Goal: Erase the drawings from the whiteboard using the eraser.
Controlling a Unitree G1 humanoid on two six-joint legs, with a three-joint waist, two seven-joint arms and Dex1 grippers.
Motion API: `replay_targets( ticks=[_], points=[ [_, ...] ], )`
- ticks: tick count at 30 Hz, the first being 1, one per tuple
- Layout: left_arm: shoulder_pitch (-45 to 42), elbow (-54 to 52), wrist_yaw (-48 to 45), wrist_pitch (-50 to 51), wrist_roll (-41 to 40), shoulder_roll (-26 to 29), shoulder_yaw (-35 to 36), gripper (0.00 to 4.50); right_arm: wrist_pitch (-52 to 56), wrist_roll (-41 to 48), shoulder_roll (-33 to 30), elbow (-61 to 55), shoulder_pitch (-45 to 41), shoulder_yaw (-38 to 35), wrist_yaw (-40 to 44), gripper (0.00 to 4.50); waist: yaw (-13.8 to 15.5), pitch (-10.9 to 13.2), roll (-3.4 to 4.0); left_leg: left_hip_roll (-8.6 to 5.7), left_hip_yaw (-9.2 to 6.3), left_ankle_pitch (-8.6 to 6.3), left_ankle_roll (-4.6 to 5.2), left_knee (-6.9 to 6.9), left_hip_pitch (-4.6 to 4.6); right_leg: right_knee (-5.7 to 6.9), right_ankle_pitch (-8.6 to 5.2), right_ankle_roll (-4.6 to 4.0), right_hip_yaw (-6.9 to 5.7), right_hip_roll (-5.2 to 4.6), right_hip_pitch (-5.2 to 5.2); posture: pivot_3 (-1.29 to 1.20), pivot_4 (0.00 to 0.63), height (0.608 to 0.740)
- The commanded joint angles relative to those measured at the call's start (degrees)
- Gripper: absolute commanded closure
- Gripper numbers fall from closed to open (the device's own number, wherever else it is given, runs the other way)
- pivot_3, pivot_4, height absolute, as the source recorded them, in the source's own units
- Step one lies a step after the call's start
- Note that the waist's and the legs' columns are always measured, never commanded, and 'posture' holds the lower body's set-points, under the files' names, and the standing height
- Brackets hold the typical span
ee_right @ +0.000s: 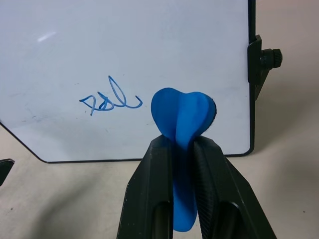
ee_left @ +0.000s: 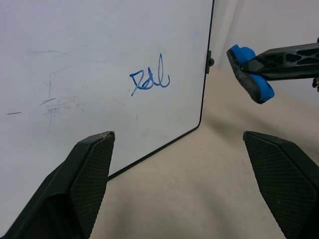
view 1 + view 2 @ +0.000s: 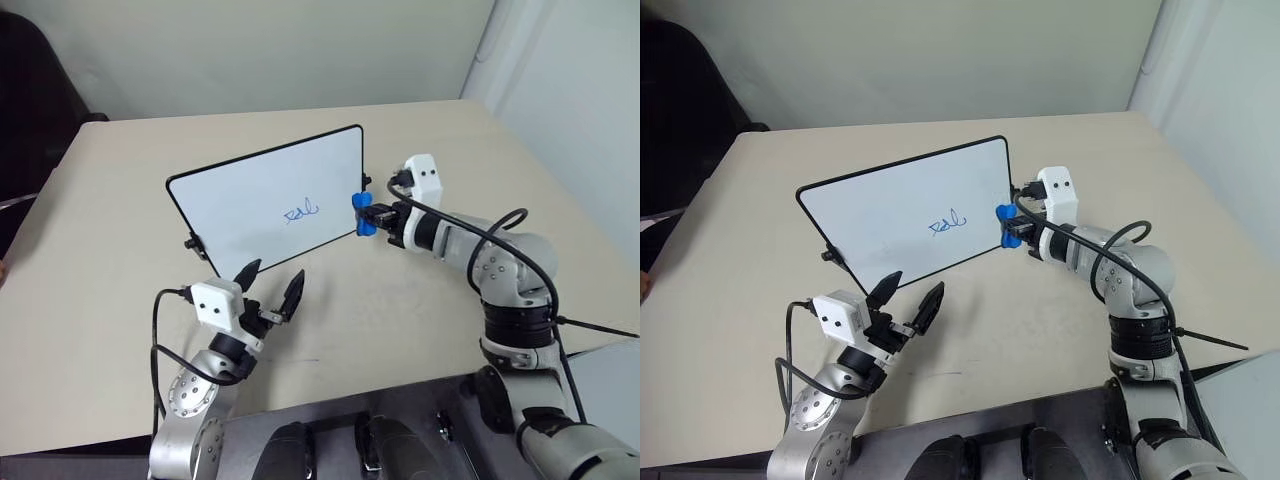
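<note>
Partly hidden between right gripper (image 1: 183, 149) fingers, eraser (image 1: 183, 117) faces whiteboard (image 1: 124, 50).

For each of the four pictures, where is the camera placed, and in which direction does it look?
Left eye view: on the head, looking forward and down at the table, the whiteboard and both arms.
Right eye view: its stereo twin, same scene, same arms.
Left wrist view: along the open left tool toward the drawings; its two fingers show.
Right wrist view: along the right tool, shut on the eraser, facing the board.
Shared: both wrist views show the drawings and eraser.
</note>
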Motion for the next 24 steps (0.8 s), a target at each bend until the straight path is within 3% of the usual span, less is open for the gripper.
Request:
replay_targets(
  ticks=[1,10,24],
  points=[
    [-0.37,-1.01,-0.41,-1.22,-0.08,0.05,0.11,0.0,-7.4,-0.68,1.83,-1.39,-1.74,1.4,0.8,3.93,-0.02,0.0,0.0,0.0,0.0,0.0,0.0,0.0,-0.01,0.02,0.0,0.0,0.0,0.0,-0.01,0.0,0.15,0.74],
    [-1.32,-0.99,-0.61,-0.96,-0.12,0.66,0.63,0.0,-26.38,-7.22,7.41,6.79,-1.63,11.53,4.92,3.93,-0.12,0.0,0.0,0.03,0.0,0.02,-0.02,0.06,0.02,0.05,0.04,-0.04,-0.05,0.0,-0.06,0.0,0.15,0.74],
    [0.59,-3.12,0.0,-0.6,-0.87,1.49,1.97,0.0,-37.72,-13.28,9.87,18.23,-1.78,19.17,12.49,3.93,-0.16,0.0,0.0,0.04,0.0,-0.05,-0.07,0.06,-0.01,0.03,0.27,-0.6,-0.06,0.0,-0.13,0.0,0.15,0.74]
  ],
)
